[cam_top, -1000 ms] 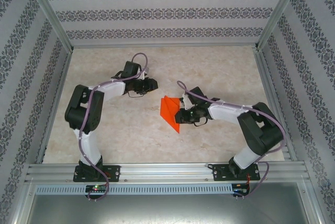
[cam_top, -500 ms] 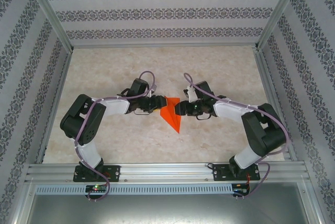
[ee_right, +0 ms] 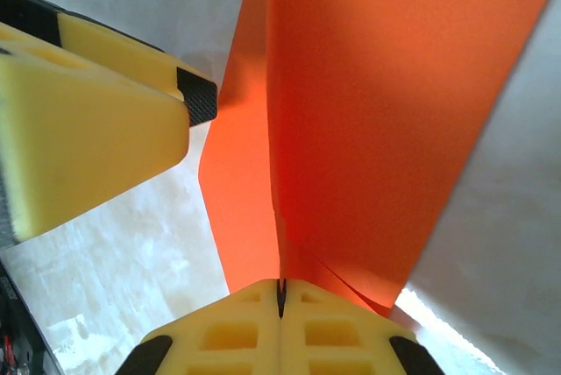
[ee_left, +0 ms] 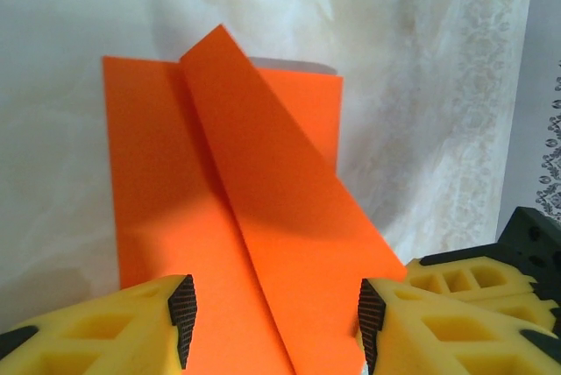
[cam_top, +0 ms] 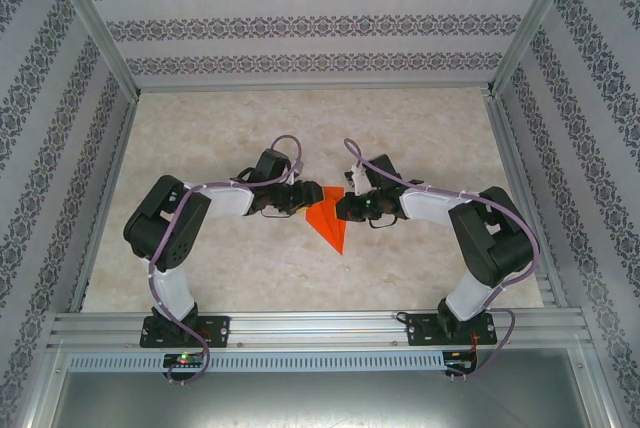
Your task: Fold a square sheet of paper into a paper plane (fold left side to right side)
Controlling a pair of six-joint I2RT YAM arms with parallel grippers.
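The orange-red paper [cam_top: 328, 220] lies mid-table as a narrow dart with its tip toward the arms. In the left wrist view the paper [ee_left: 237, 217] shows one flat layer and one long flap raised above it along a crease. My left gripper [cam_top: 306, 196] is at the paper's left edge. It is open [ee_left: 276, 322], its fingers [ee_left: 182, 318] spread wide with the paper between them. My right gripper [cam_top: 346, 207] is at the paper's right side, shut [ee_right: 280, 292] on an edge of the paper [ee_right: 377, 112] where the layers meet.
Both arms reach inward over a pale marbled tabletop [cam_top: 220, 268]. Patterned walls and metal frame posts [cam_top: 92, 28] enclose the table. A metal rail [cam_top: 320, 333] carries the arm bases along the near edge. The left gripper's yellow finger [ee_right: 96, 121] is close beside the right gripper.
My left gripper has swung toward the near side from open table to the paper's left edge. My right gripper has shifted slightly toward the back, while the paper has stayed in place.
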